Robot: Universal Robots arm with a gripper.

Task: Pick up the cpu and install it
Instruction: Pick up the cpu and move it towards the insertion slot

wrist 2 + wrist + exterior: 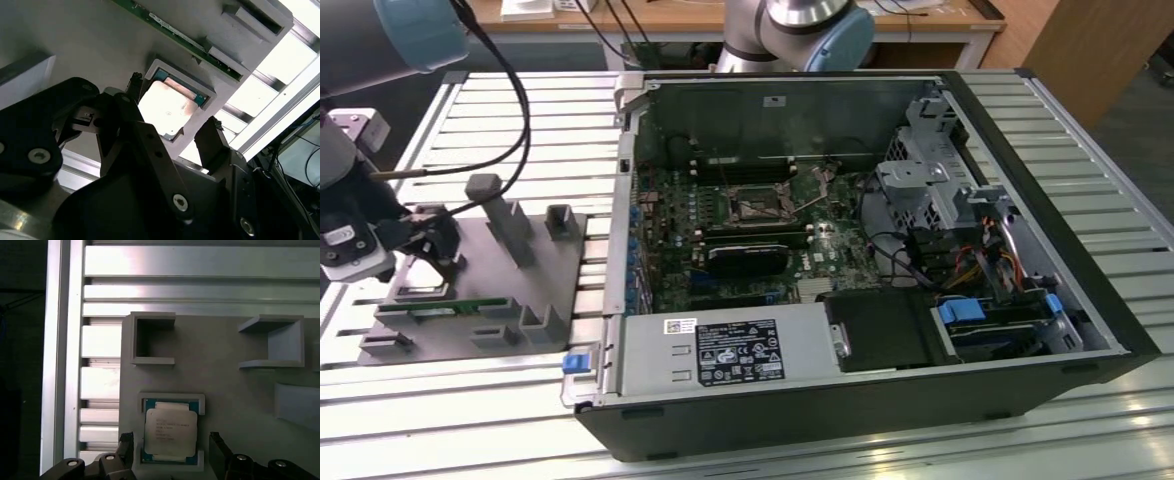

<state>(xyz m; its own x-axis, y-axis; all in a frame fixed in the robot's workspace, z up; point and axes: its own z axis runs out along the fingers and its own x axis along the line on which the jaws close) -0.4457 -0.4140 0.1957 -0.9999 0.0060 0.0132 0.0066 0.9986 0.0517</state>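
Observation:
The cpu [170,432], a flat square chip with a silver-grey top and a green rim, lies in a shallow grey holder [171,398] on the grey fixture plate [494,285]. My gripper [172,446] hangs just above it, open, with one black finger [127,444] on each side of the chip and neither touching it. In the second wrist view the cpu [167,107] shines between the same fingers of the gripper [172,117]. In the exterior view the gripper [434,245] is at the left, over the plate. The black socket frame [758,208] sits on the motherboard inside the case.
The open computer case [854,260] lies in the middle of the slatted metal table [480,410]. A long green memory stick [447,308] rests on the fixture plate beside grey posts [500,215] and brackets [152,337]. A second arm's base [794,30] stands behind the case.

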